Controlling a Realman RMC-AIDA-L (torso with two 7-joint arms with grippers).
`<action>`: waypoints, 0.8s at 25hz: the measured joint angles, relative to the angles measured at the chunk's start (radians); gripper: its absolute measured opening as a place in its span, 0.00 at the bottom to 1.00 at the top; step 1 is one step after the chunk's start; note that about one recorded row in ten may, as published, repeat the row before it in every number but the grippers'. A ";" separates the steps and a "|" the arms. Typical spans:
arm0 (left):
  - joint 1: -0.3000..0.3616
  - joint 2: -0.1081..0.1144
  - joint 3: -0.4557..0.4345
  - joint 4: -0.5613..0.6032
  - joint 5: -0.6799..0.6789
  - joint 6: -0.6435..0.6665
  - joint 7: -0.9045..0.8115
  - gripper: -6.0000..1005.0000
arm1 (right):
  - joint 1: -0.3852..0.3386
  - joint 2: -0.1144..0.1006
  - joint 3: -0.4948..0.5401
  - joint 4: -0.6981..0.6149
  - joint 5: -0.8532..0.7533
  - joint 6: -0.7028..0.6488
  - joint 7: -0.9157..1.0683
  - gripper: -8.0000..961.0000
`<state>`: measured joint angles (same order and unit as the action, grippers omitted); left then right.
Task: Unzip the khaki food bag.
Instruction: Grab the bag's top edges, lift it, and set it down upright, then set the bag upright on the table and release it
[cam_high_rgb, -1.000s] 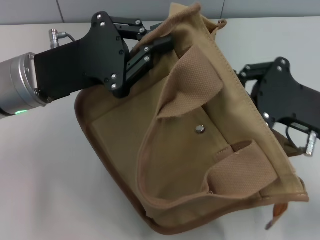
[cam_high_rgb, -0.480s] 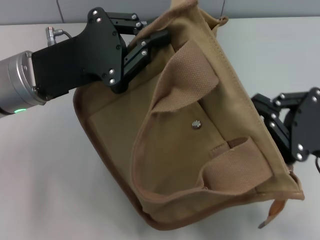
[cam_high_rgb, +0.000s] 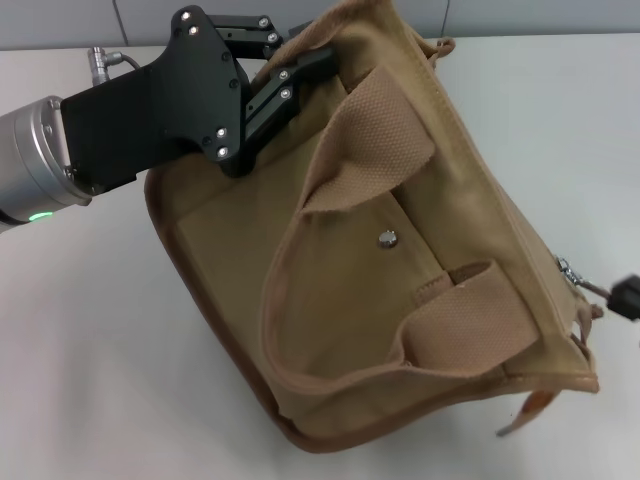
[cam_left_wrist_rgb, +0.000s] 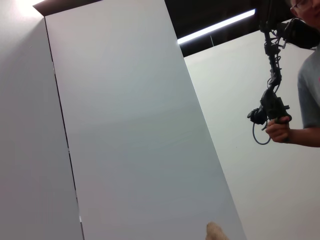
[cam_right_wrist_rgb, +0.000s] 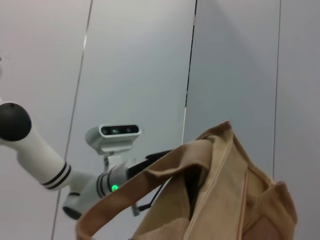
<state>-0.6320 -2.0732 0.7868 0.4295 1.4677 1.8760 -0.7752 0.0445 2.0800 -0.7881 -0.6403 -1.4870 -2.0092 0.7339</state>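
Khaki food bag (cam_high_rgb: 400, 260) is held tilted over the white table (cam_high_rgb: 90, 350), front pocket and metal snap (cam_high_rgb: 387, 238) facing up. Left gripper (cam_high_rgb: 305, 65) is pinched on the bag's far upper corner, likely anchoring the cloth so the zipper can run against tension. At the bag's near right edge, the silver zipper pull (cam_high_rgb: 570, 272) shows; only a dark tip of the right gripper (cam_high_rgb: 625, 297) is in view beside it, finger state unreadable. Versus a second ago: right gripper has swept along the top edge, nearly out of sight; bag shifted slightly.
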 joint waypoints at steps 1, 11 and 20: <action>0.000 0.000 0.000 0.000 0.000 -0.001 0.001 0.09 | -0.003 0.000 0.030 -0.001 -0.030 -0.015 0.003 0.01; 0.000 -0.001 0.002 0.000 0.000 -0.004 0.002 0.09 | 0.002 0.000 0.245 0.060 -0.161 -0.059 0.046 0.03; 0.007 -0.001 0.001 -0.002 0.000 -0.005 0.002 0.09 | 0.048 -0.032 0.379 0.069 -0.329 0.051 0.090 0.30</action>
<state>-0.6251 -2.0738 0.7881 0.4279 1.4672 1.8713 -0.7731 0.0924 2.0481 -0.4088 -0.5709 -1.8162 -1.9584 0.8238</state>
